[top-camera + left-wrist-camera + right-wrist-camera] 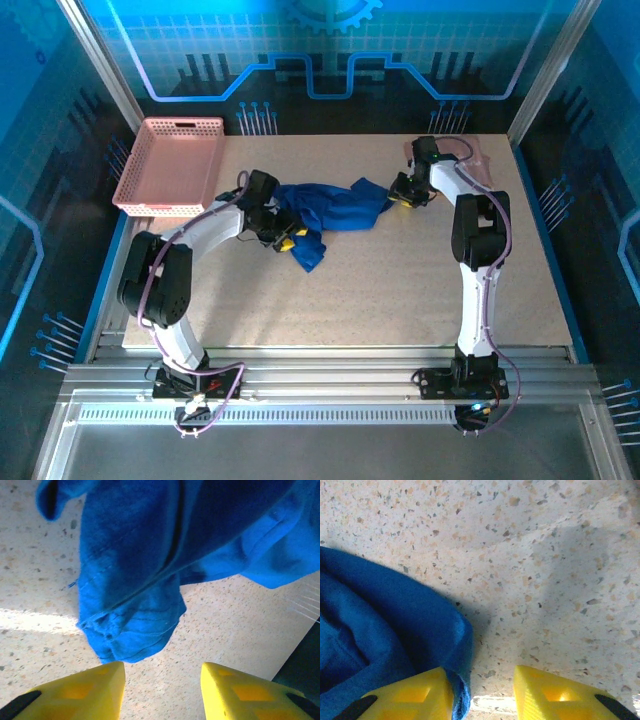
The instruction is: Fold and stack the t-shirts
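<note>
Top external view: a crumpled royal-blue cloth t-shirt (335, 208) lies stretched across the middle of the speckled beige table (400, 300), between the arms. The left gripper (282, 236) is at its near-left end, the right gripper (402, 190) at its far-right end. Each wrist camera shows yellow fingers (75, 690) parted over bare tabletop, holding nothing; the right pair has the shirt's edge just beside one finger. A pale pink cloth t-shirt (482, 152) lies at the far right corner, a pink plastic lattice basket (170, 165) far left

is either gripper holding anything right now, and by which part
Nothing is held. The left gripper and the right gripper are open; the blue shirt lies loose on the table just ahead of them.
</note>
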You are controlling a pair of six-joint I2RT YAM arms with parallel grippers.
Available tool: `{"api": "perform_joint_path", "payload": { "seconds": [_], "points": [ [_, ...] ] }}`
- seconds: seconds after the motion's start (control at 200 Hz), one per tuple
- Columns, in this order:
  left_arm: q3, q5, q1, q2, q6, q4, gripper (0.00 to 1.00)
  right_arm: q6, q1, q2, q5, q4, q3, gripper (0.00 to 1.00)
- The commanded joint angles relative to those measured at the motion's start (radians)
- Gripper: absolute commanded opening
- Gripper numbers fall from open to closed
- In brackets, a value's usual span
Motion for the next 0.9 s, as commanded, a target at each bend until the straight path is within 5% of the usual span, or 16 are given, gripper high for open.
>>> {"api": "perform_joint_path", "payload": {
  "seconds": [0.0,0.895],
  "points": [
    [0.056,0.001,-0.011,0.04,0.016,-0.052,0.43,0.013,-0.013,0.019,0.004,0.001,0.003,0.37],
    [0.147,-0.073,-0.011,0.14,0.087,-0.136,0.4,0.028,-0.013,0.029,-0.004,-0.009,-0.008,0.37]
  ]
}}
